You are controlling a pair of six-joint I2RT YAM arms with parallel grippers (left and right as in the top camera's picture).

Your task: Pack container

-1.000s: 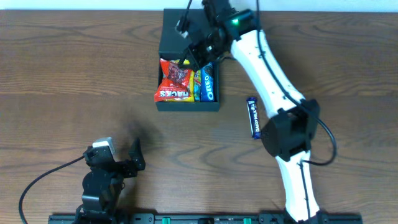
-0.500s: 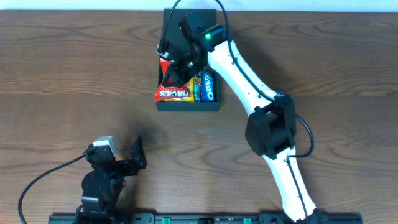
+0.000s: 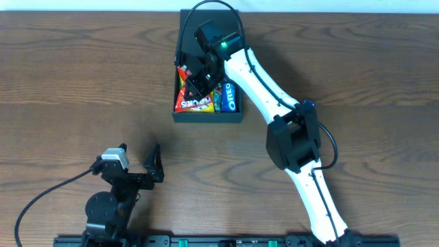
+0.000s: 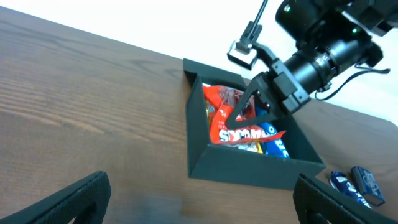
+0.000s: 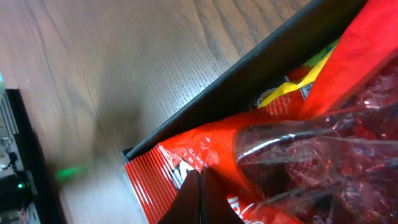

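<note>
The container (image 3: 206, 115) is a dark green shallow box at the table's back centre, its lid (image 3: 206, 20) folded open behind it. It holds a clear-windowed red packet (image 5: 323, 155), a yellow packet and a blue Oreo packet (image 3: 232, 96). My right gripper (image 3: 195, 84) is inside the box with its fingers shut together, tips (image 5: 200, 173) pressing on the red packet. It also shows in the left wrist view (image 4: 249, 106). My left gripper (image 3: 140, 163) is open and empty over bare table near the front left, facing the box (image 4: 249, 171).
A blue chocolate bar packet (image 4: 354, 180) lies on the table to the right of the box; in the overhead view the right arm (image 3: 288, 130) covers it. The wood table reaches out on both sides.
The right gripper has swung left from the box's back right and come down onto the red packet. The left gripper has shifted slightly forward.
</note>
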